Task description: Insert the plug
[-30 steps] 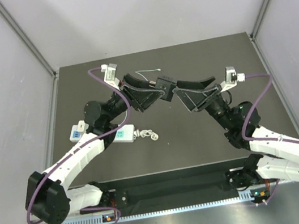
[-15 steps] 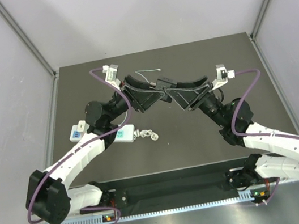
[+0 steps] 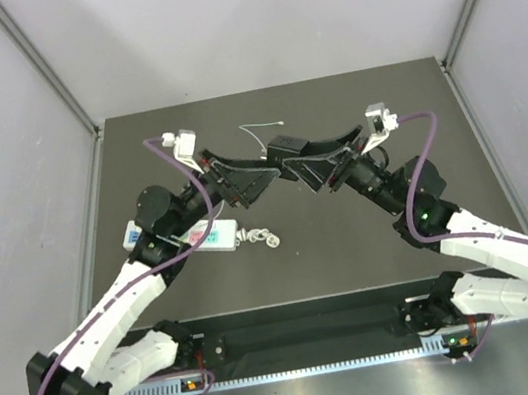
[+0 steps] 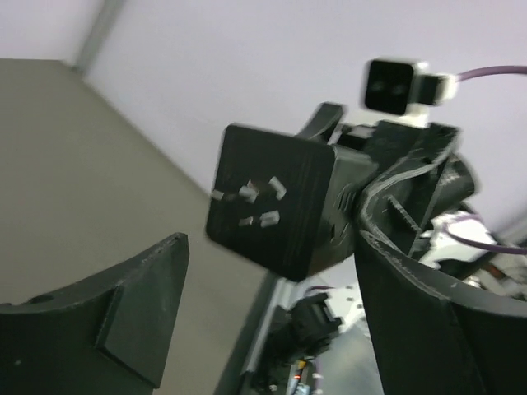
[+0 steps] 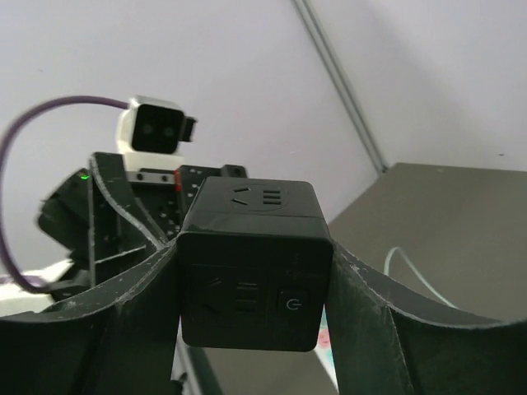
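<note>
The plug (image 3: 287,145) is a small black cube held above the far middle of the table. My right gripper (image 3: 304,158) is shut on it. In the right wrist view the plug (image 5: 254,220) sits squarely between both fingers of that gripper (image 5: 255,276), with its socket face and power button towards the camera. A thin pale wire (image 3: 257,134) lies on the table behind. My left gripper (image 3: 266,173) is open just left of the plug. In the left wrist view the plug's pronged face (image 4: 272,197) hangs beyond the spread fingers of the left gripper (image 4: 268,288).
The long white power strip (image 3: 212,237) lies on the dark table (image 3: 351,234) at the left, partly under my left arm. A short coiled white cord (image 3: 262,238) lies at its right end. Grey walls enclose the table on three sides.
My right gripper has moved left and closed round the plug. My left arm has drawn back to the left, its jaws apart from the plug.
</note>
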